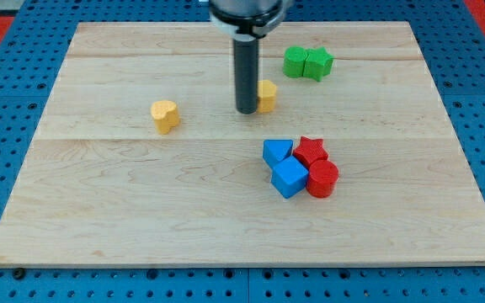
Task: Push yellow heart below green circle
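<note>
The yellow heart (165, 115) lies well off to the view's left of my tip (247, 110), apart from it. My tip touches no more than a second yellow block (267, 96), pressed against its left side. The green circle (295, 61) sits up and right of my tip, touching a green star (317, 63). Below-right cluster a blue triangle (277, 151), blue cube (290, 178), red star (311, 151) and red cylinder (322, 178).

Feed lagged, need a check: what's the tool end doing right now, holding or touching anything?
No gripper: my tip holds nothing. It sits against the left side of a yellow block; the yellow heart lies apart, to the view's left.
</note>
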You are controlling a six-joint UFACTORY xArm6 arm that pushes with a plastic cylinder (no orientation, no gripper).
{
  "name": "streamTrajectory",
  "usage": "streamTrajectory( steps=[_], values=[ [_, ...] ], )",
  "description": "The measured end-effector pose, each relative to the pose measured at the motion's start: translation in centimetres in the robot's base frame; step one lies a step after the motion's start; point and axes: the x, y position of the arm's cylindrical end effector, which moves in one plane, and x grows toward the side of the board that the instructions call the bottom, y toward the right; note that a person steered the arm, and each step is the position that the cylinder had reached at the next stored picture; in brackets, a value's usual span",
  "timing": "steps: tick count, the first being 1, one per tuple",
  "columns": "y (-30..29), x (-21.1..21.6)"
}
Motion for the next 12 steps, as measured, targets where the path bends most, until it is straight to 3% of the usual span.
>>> streamTrajectory(
  steps=[3, 4, 5, 7, 8, 9, 10, 12],
  values=[
    [7.0, -4.6],
    [6.5, -4.9],
    [3.8, 0.1],
    [-9.8, 10.8],
    [-17.0, 10.2],
    [-15.8, 4.2],
    [-10.7, 1.7],
    [-7.0, -2.3]
  ],
)
